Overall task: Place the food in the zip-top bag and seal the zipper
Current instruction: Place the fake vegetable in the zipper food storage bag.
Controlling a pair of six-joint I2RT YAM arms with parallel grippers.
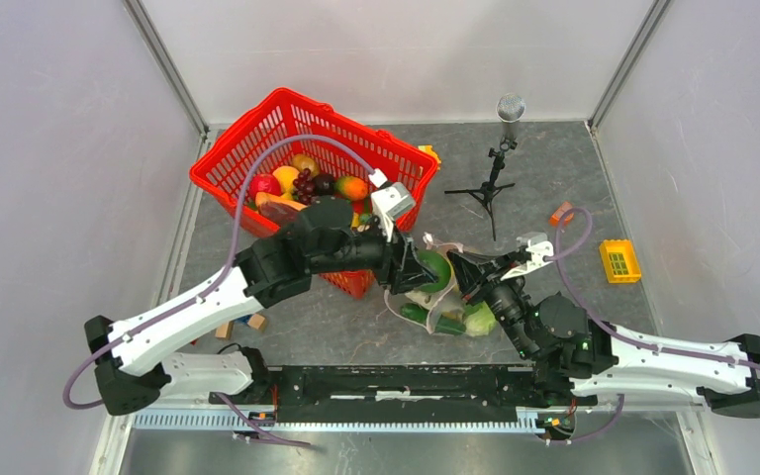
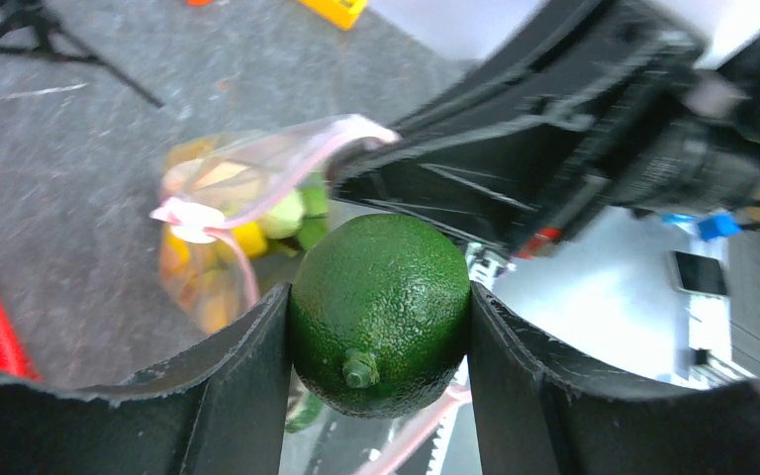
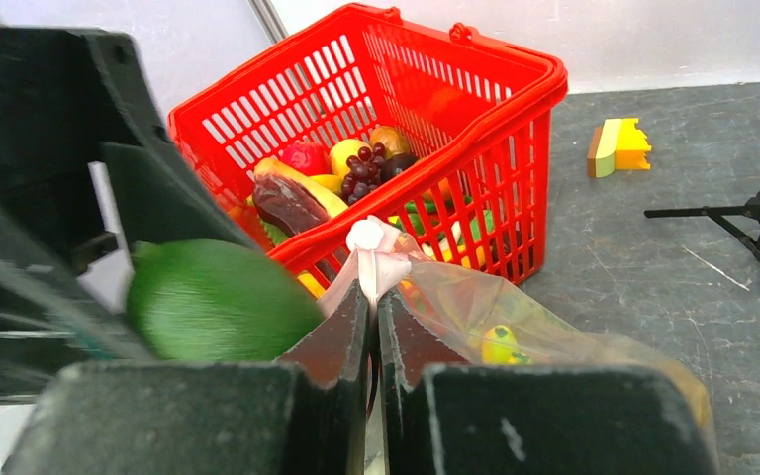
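Zip-top bag mouth: about 11 o'clock from left claw, wrist view.
Left claw clamps green fruit; right claw pinches zipper.

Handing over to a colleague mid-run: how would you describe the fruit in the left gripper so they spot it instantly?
Start at the red basket; just in front of it lies the clear zip-top bag. At the bag's mouth the left gripper clamps a dark green fruit, round and dimpled with a stem nub. It is the only food being held.
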